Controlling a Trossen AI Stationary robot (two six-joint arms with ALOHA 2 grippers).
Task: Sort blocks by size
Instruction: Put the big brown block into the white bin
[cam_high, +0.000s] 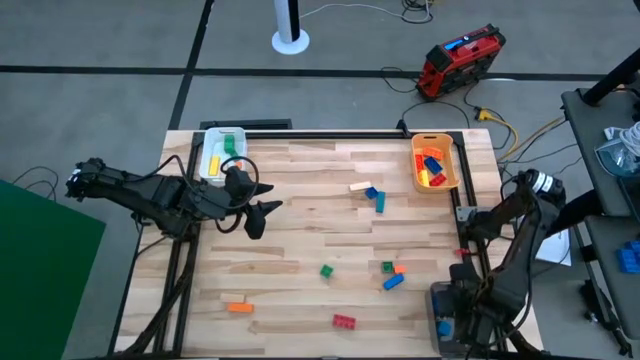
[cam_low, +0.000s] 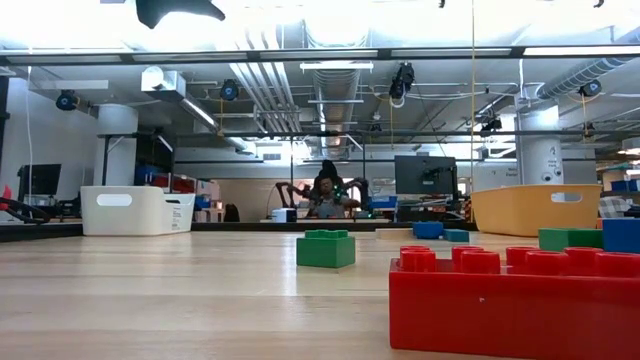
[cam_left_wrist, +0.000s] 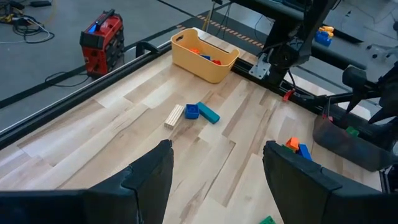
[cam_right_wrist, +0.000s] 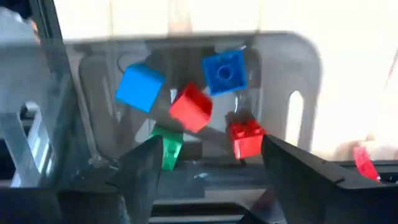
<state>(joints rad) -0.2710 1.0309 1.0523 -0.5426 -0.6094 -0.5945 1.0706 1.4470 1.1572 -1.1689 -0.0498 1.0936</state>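
Observation:
Loose blocks lie flat on the wooden table (cam_high: 300, 240): a beige one (cam_high: 360, 186) beside two blue ones (cam_high: 377, 198), two green (cam_high: 326, 270), two orange (cam_high: 238, 307), a red (cam_high: 344, 321) and a blue (cam_high: 393, 282). My left gripper (cam_high: 256, 216) hovers open above the table's left half, its fingers (cam_left_wrist: 152, 171) apart with bare wood between them. My right gripper (cam_right_wrist: 208, 162) hangs open over the grey bin (cam_high: 450, 305) at the near right corner, where small blue (cam_right_wrist: 140, 87), red (cam_right_wrist: 191, 107) and green (cam_right_wrist: 166, 146) blocks lie.
A white bin (cam_high: 222, 152) holding green and yellow blocks stands at the far left. An orange-yellow bin (cam_high: 435, 162) with red, blue and yellow blocks stands at the far right. A black frame (cam_high: 462, 215) runs along the table's right edge. Bare wood lies mid-table.

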